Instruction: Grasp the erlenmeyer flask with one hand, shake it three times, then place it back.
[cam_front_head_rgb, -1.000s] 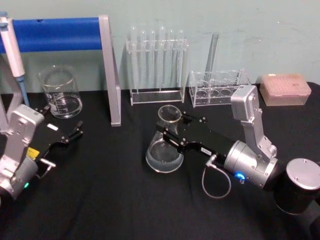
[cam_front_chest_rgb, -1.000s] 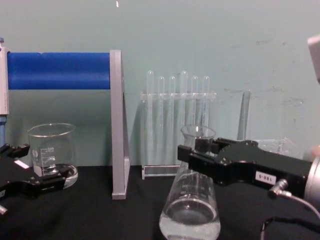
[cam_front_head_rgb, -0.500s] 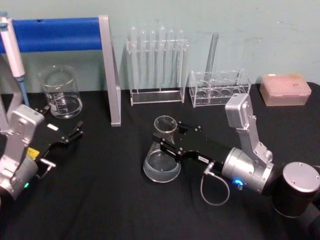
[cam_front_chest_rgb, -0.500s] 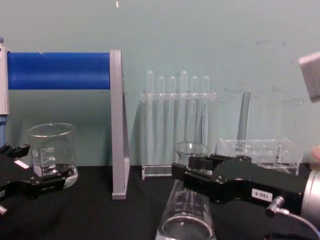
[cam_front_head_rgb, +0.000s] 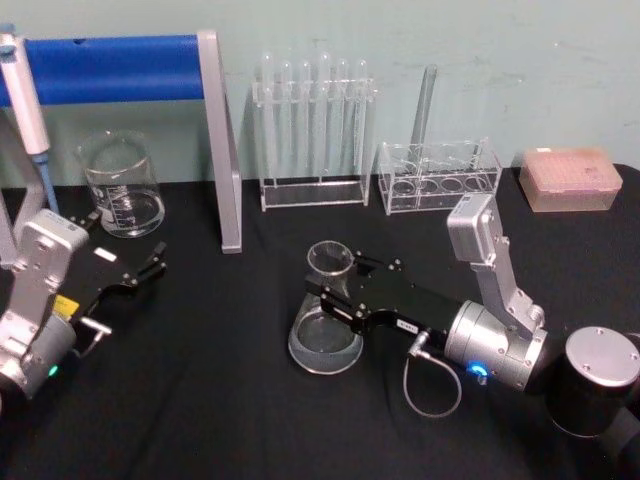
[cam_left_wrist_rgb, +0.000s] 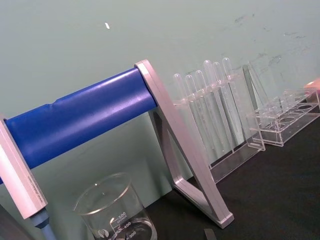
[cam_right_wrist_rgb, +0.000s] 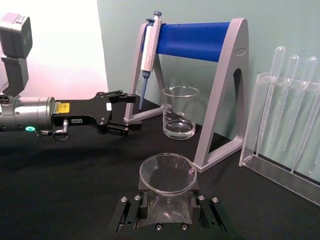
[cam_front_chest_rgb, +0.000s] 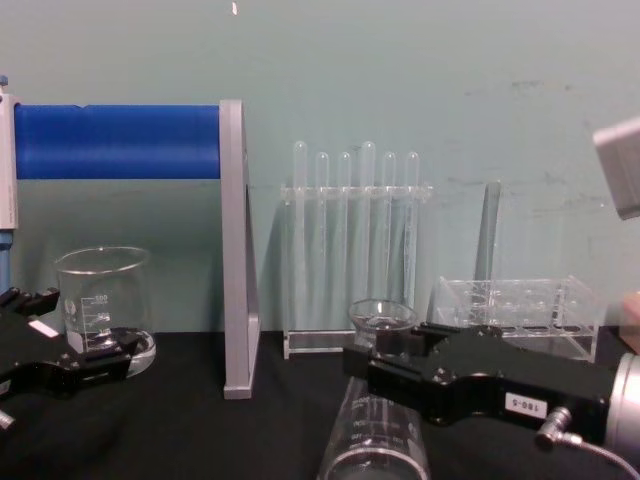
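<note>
The erlenmeyer flask (cam_front_head_rgb: 325, 338) is a clear glass cone standing upright in the middle of the black table, low over it or on it; I cannot tell which. My right gripper (cam_front_head_rgb: 338, 286) is shut on its neck just under the flared rim (cam_right_wrist_rgb: 167, 172), with one black finger (cam_right_wrist_rgb: 131, 210) on each side. In the chest view the flask (cam_front_chest_rgb: 378, 440) runs off the lower edge, and the right gripper (cam_front_chest_rgb: 390, 362) crosses its neck. My left gripper (cam_front_head_rgb: 150, 268) rests open at the table's left, near the beaker, with nothing between its fingers.
A glass beaker (cam_front_head_rgb: 122, 185) stands at the back left under a pipette stand with a blue bar (cam_front_head_rgb: 110, 68) and a grey leg (cam_front_head_rgb: 222, 150). Behind the flask are a rack of test tubes (cam_front_head_rgb: 315, 130), a second clear rack (cam_front_head_rgb: 438, 175) and a pink tip box (cam_front_head_rgb: 570, 178).
My right gripper has carried the flask downward and a little toward me, so its rim sits lower in the chest view. The left arm has not moved.
</note>
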